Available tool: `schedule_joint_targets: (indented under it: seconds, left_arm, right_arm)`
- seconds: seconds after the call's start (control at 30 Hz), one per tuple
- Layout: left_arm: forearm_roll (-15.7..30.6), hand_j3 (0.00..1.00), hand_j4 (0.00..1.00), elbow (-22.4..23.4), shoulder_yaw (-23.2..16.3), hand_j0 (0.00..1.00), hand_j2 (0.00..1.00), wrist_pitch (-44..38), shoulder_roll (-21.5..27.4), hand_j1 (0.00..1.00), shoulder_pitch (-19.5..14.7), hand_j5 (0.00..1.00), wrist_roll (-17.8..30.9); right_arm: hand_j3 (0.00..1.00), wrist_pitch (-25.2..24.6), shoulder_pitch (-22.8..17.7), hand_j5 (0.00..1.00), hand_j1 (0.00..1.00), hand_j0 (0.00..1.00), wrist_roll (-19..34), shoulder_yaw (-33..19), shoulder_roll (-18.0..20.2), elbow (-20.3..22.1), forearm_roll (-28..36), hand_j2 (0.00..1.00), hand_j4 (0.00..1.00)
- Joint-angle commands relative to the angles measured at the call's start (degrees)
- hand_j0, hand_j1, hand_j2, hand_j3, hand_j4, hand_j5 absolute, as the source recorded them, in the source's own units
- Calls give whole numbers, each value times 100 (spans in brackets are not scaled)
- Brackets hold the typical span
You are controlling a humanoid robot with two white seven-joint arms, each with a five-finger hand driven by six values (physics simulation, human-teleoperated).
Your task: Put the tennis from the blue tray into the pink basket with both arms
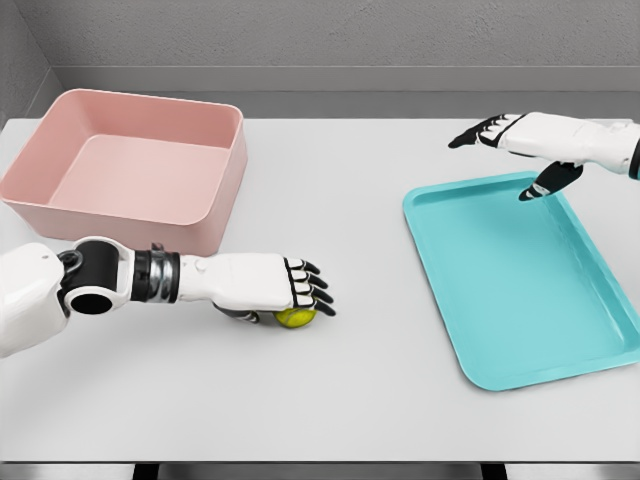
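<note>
the ball point(296, 318) is out of the tray and sits on the grey table point(350, 400), in the open stretch between the two containers and just in front of the pink basket's near corner. the left hand point(268, 284) lies over it, palm down, fingers curled over the top with the dark tips hooked past the far side. only a yellow-green sliver peeks out below the knuckles. i can't say for sure whether the ball is truly gripped or just covered, since it looks to be touching the tabletop.

so the step in hand looks like the second half of the job: the left arm taking the ball on from the middle of the table. the next move, as i judge it, calls for a firm closing around the ball, then a lift high enough to clear the basket's front wall, a swing back and left, and a release over the inside.

the right hand point(520, 150) hovers over the far corner of the tray with fingers spread and loose, thumb pointing down, holding nothing.

the pink basket point(185, 212) at the far left is bare inside, just its smooth floor showing. the blue tray point(460, 330) on the right is bare too, nothing lying on its flat bed.
</note>
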State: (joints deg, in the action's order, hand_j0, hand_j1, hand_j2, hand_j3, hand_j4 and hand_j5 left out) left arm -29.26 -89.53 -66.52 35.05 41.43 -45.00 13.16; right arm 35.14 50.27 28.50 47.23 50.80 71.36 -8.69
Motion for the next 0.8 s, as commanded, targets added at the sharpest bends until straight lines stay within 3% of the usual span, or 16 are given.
schedule_joint_targets:
  seconds: [0.0, 0.07, 0.13, 0.6, 0.77]
  left_arm:
    - [52, 72, 72, 6, -10, 72, 72, -5, 5, 72, 0, 72, -6]
    - [52, 62, 62, 6, -10, 62, 62, -5, 5, 62, 0, 62, -6]
    - [52, 60, 60, -3, -10, 60, 60, -5, 5, 60, 9, 60, -6]
    - [96, 54, 54, -29, -1, 54, 54, -5, 32, 54, 44, 54, -15]
    - [167, 53, 53, -240, 78, 53, 53, -5, 181, 53, 35, 53, -15]
  right_arm:
    - [100, -14, 0, 100, 100, 100, -3, -12, 1, 1, 43, 100, 100]
    - [100, -14, 0, 100, 100, 100, -3, -12, 9, 1, 34, 100, 100]
    - [100, -14, 0, 100, 100, 100, -3, -12, 9, 1, 43, 100, 100]
    - [100, -14, -132, 100, 100, 100, -3, -205, 53, 1, 43, 100, 100]
    - [100, -14, -132, 100, 100, 100, -3, -205, 44, 1, 34, 100, 100]
